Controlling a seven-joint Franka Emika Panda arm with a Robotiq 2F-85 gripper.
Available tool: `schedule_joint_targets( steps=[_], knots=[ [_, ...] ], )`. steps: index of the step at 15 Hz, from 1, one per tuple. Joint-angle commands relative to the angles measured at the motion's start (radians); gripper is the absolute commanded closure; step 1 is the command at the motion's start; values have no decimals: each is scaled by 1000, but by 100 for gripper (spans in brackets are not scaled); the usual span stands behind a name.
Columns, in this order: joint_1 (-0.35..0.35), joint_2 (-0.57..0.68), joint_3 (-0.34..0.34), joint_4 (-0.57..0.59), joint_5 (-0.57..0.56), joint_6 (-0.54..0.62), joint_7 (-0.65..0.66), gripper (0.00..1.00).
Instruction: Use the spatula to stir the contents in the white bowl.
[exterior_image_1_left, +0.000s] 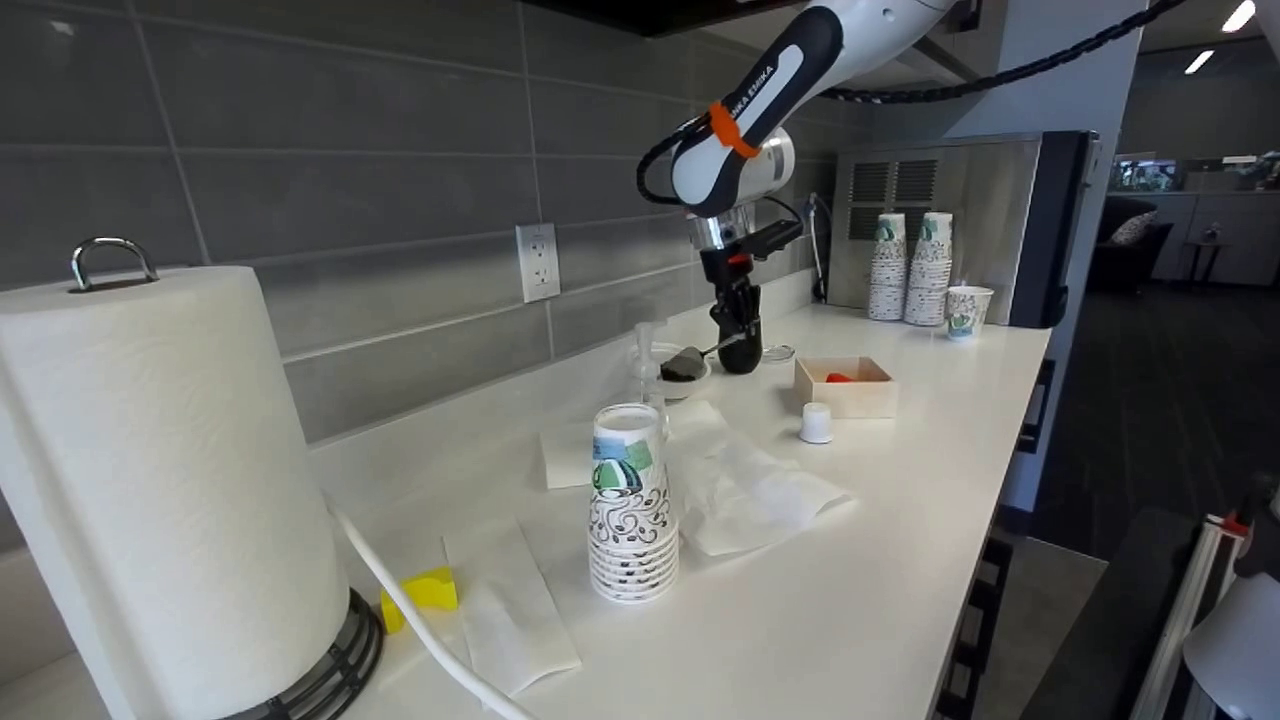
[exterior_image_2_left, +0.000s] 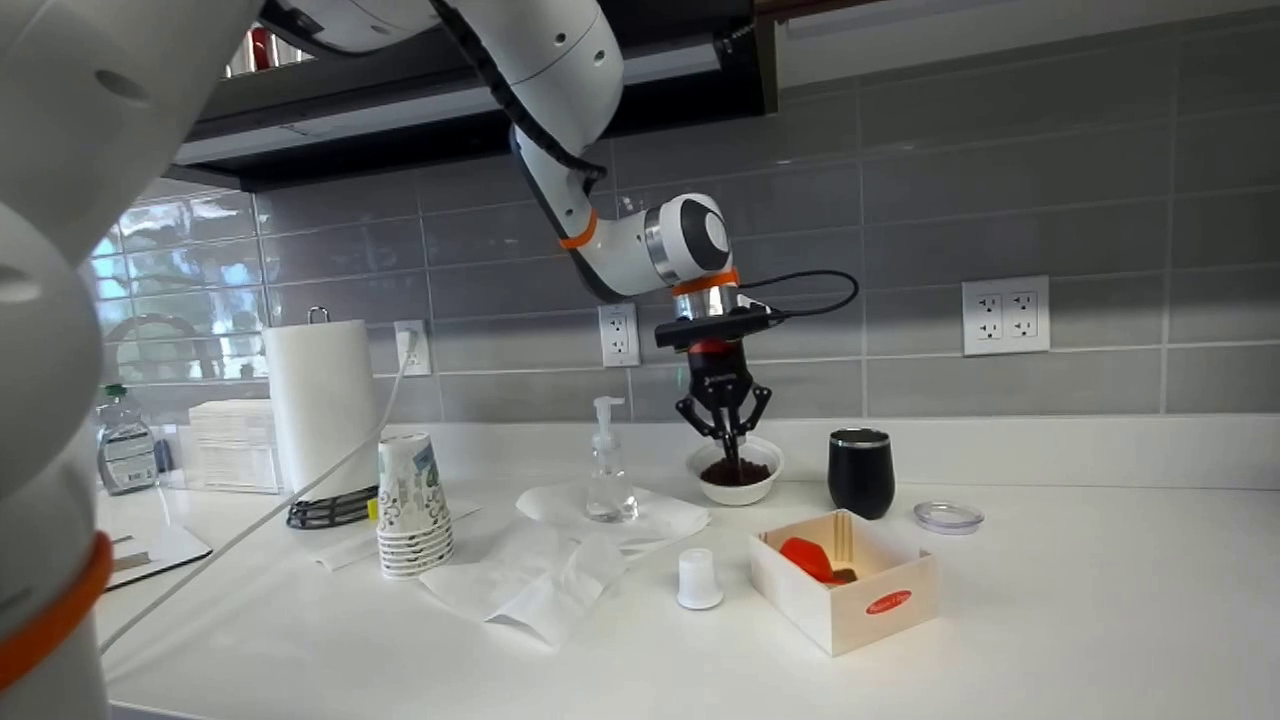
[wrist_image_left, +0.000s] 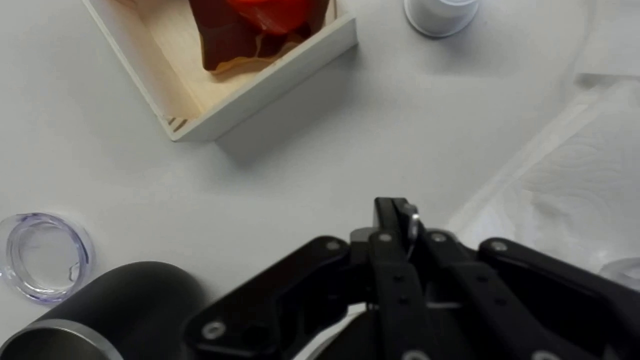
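The white bowl (exterior_image_2_left: 735, 493) stands by the back wall with dark brown grainy contents. It also shows in an exterior view (exterior_image_1_left: 688, 391), partly behind a clear pump bottle. In the wrist view only a white sliver of rim (wrist_image_left: 330, 331) shows beside the fingers. My gripper (exterior_image_2_left: 732, 445) points down over the bowl and is shut on the spatula's thin metal handle, which glints at the fingertips (wrist_image_left: 392, 210) in the wrist view. The spatula (exterior_image_1_left: 685, 364) has a dark grey blade that lies tilted over the bowl's contents. I cannot tell how deep it touches.
A black tumbler (exterior_image_2_left: 861, 475) stands close beside the bowl, with a clear lid (exterior_image_2_left: 948, 517) nearby. The pump bottle (exterior_image_2_left: 610, 480) is on the bowl's other side. A wooden box (exterior_image_2_left: 880, 610) with a red item, a small white cup (exterior_image_2_left: 698, 580) and crumpled paper (exterior_image_2_left: 545, 590) lie in front.
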Motion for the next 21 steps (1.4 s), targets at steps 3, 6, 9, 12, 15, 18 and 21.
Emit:
schedule_joint_targets(
  steps=[3, 6, 9, 12, 15, 18, 21],
  knots=[
    [-53, -31, 36, -10, 135, 50, -67, 99],
    [-39, -18, 12, 2, 126, 77, -5, 99],
    [-22, -5, -10, 17, 95, 48, 60, 99],
    [-4, 9, -29, 32, 57, -9, 113, 99],
    [6, 21, -27, 48, 36, -87, 118, 99],
    [1, 26, -4, 53, 55, -121, 66, 99],
    [-15, 19, 23, 52, 91, -111, 6, 99]
  ],
)
